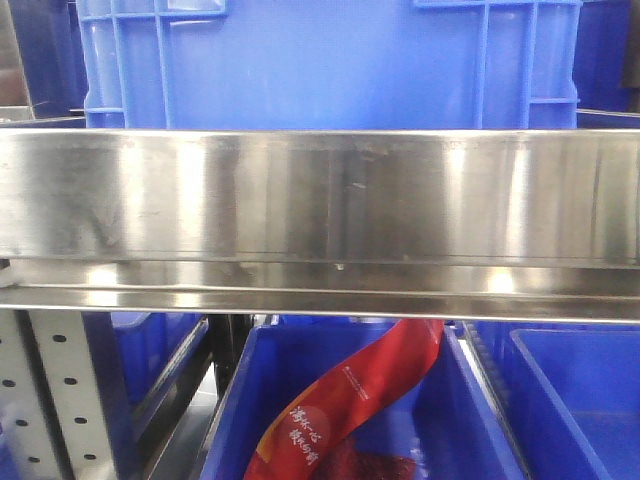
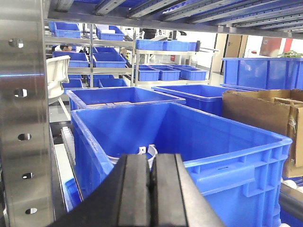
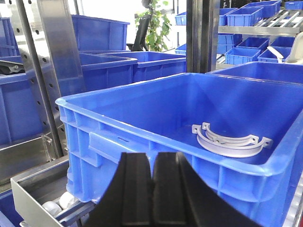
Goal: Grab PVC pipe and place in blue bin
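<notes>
White curved PVC pieces (image 3: 227, 144) lie stacked on the floor of a large blue bin (image 3: 142, 125) in the right wrist view. They also show in the left wrist view (image 2: 150, 152), half hidden behind my left gripper, inside the same kind of blue bin (image 2: 227, 158). My left gripper (image 2: 151, 163) is shut and empty, just outside the bin's near rim. My right gripper (image 3: 152, 158) is shut and empty, in front of the bin's near wall, below its rim. Neither gripper shows in the front view, where a blue bin (image 1: 330, 60) stands on a steel shelf beam (image 1: 320, 200).
A perforated steel upright (image 2: 23, 118) stands close on the left. A cardboard box (image 2: 265, 109) sits right of the bin. Another steel post (image 3: 47, 71) and white rollers (image 3: 61, 203) lie left of the bin. A lower bin (image 1: 480, 420) holds a red bag (image 1: 360, 400).
</notes>
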Robot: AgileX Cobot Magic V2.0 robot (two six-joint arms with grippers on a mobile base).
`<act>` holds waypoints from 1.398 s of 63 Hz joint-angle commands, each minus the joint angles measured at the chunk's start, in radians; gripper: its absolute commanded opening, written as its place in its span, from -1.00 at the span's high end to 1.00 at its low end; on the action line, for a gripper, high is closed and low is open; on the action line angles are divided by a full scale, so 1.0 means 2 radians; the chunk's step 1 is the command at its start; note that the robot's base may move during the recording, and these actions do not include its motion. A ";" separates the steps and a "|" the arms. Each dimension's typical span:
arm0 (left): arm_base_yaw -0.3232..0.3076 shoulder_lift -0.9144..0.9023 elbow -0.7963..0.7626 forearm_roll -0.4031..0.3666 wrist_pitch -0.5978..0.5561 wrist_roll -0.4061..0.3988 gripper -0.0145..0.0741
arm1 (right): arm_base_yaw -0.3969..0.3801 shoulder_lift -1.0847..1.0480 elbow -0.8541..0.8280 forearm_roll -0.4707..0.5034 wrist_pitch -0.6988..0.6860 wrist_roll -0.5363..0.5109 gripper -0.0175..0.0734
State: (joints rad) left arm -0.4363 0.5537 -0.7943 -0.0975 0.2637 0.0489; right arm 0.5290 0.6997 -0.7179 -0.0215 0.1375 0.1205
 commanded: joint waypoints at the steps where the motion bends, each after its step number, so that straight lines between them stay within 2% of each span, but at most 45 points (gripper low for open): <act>1: 0.002 -0.003 0.001 -0.001 -0.010 -0.004 0.92 | 0.002 -0.002 0.000 -0.005 -0.014 -0.003 0.95; 14: 0.002 -0.003 0.001 -0.001 -0.010 -0.004 0.92 | 0.001 -0.014 0.011 -0.005 -0.018 -0.003 0.95; 20: 0.002 -0.003 0.001 -0.001 -0.010 -0.004 0.92 | -0.013 -0.041 0.036 -0.013 -0.031 -0.003 0.95; 30: 0.002 -0.003 0.001 -0.001 -0.010 -0.004 0.92 | -0.074 -0.114 0.115 -0.018 -0.057 -0.003 0.95; 45: 0.002 -0.003 0.001 -0.001 -0.010 -0.004 0.92 | -0.199 -0.251 0.247 0.001 -0.062 -0.008 0.95; 55: 0.002 -0.003 0.001 -0.001 -0.010 -0.004 0.92 | -0.259 -0.313 0.322 0.049 -0.100 -0.071 0.95; 65: 0.002 -0.003 0.001 -0.001 -0.010 -0.004 0.92 | -0.273 -0.344 0.359 0.050 -0.112 -0.071 0.95; 68: 0.002 -0.003 0.001 -0.001 -0.010 -0.004 0.92 | -0.273 -0.349 0.359 0.050 -0.074 -0.070 0.95; 73: 0.002 -0.003 0.001 -0.001 -0.010 -0.004 0.92 | -0.273 -0.350 0.359 0.050 -0.060 -0.070 0.95; 88: 0.002 -0.003 0.001 -0.001 -0.010 -0.004 0.92 | -0.273 -0.350 0.359 0.050 -0.081 -0.070 0.95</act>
State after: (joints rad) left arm -0.4363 0.5537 -0.7943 -0.0975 0.2576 0.0489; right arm -0.0091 0.0039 -0.0018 0.0741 0.0108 -0.0096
